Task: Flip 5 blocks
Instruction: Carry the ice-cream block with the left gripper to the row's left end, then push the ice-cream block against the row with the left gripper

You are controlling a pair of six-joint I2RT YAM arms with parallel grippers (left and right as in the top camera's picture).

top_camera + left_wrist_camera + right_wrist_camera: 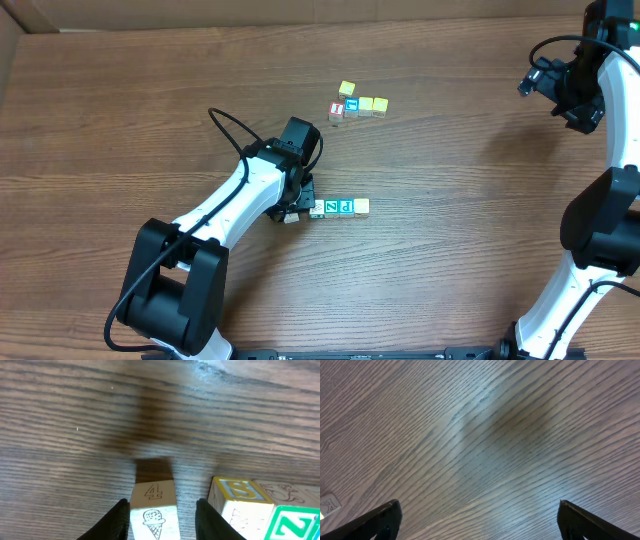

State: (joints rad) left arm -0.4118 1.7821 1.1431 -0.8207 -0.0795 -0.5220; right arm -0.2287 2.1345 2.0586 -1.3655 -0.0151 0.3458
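A whitish block with a 4 on one face and an ice-cream cone on another rests on the table between the fingers of my left gripper. The left finger is against the block; the right finger stands clear of it, so the jaws are open. To its right runs a row: a whitish block with a yellow-framed S, a green Z block, a teal block and a pale yellow block. My right gripper hangs wide open over bare wood, holding nothing.
A second cluster lies farther back: a yellow cube, a red-faced cube, a blue-faced cube and two yellowish cubes. The right arm stands along the right edge. A cable loops off the left arm.
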